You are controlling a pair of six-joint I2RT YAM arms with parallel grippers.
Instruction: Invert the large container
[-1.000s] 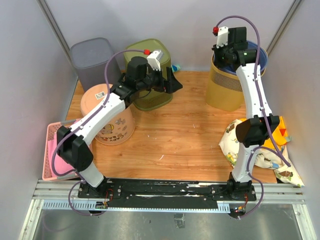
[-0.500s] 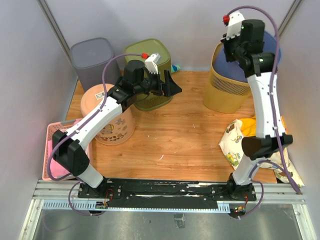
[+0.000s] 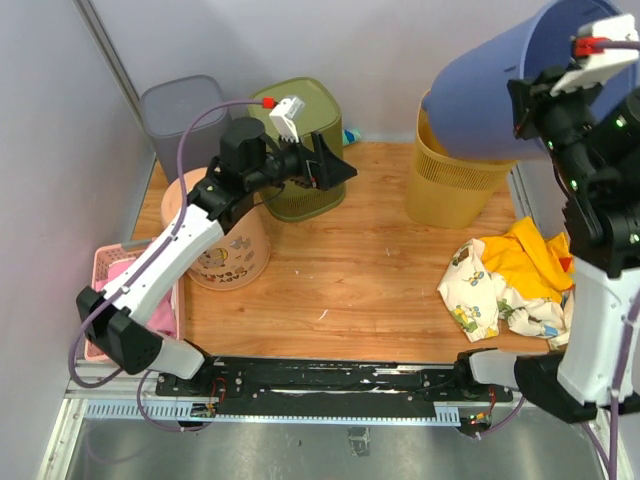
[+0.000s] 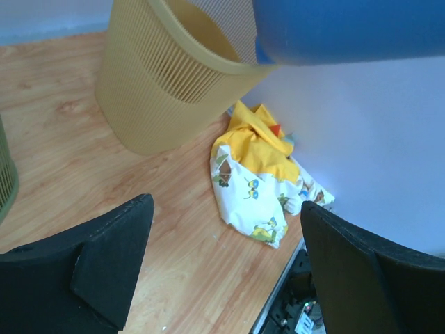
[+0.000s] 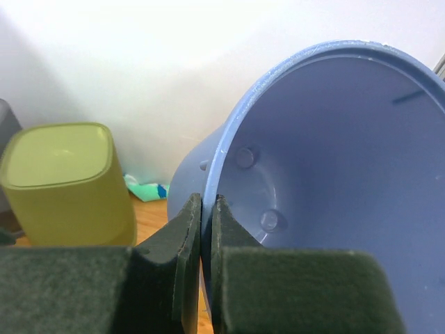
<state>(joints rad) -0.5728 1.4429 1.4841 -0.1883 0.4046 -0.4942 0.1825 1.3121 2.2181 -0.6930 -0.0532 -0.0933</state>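
the right pincer (image 5: 206, 212) is gripping one blue container (image 3: 495, 90), tilted over one yellow basket (image 3: 450, 190). the left pincer (image 4: 224, 240) is standing open.

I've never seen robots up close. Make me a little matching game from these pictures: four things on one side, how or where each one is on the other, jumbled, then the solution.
Things:
1. blue bucket
2. yellow basket
3. left gripper
4. patterned cloth

States:
A. lying crumpled on the wooden table
B. open, holding nothing
C. tilted up in the air, rim pinched by the right gripper
D. standing mouth up on the wooden table

Pairs: 1-C, 2-D, 3-B, 4-A
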